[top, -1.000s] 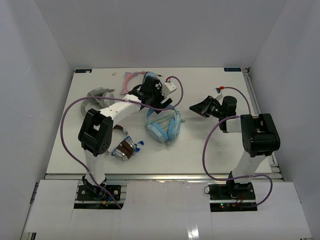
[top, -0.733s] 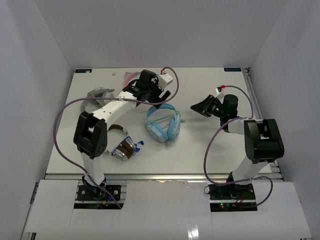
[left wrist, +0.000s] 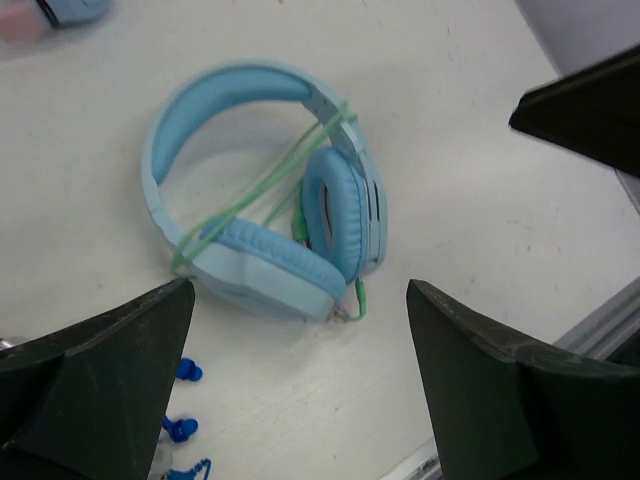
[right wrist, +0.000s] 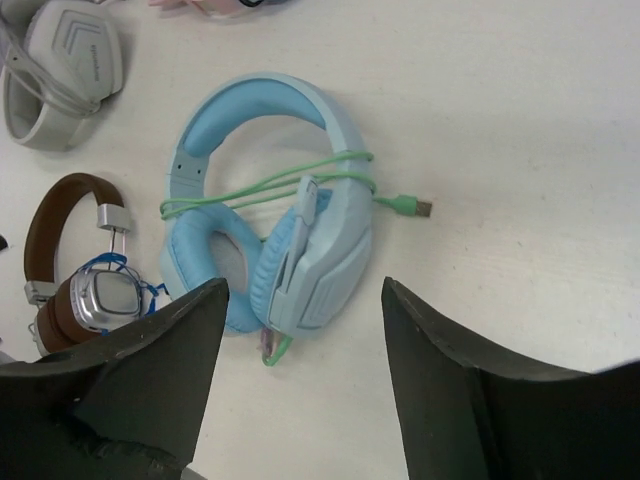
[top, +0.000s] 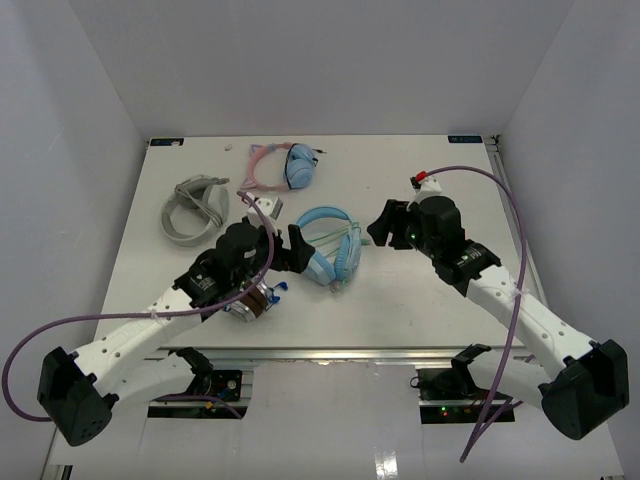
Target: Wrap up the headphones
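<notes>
Headphones (top: 328,250): lying flat mid-surface (top: 420,300), pale green cable (right wrist: 260,192) crossing headband and earcups
Left fingers (left wrist: 110,370): hanging wide apart, gripping nothing, just left of the headphones
Right fingers (right wrist: 470,370): standing apart, gripping nothing, hovering near their right side

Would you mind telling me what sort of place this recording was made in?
Probably a lab test cell: a white table boxed in by plain walls, the left arm and right arm mounted at its near edge, headphones laid out as props.
</notes>
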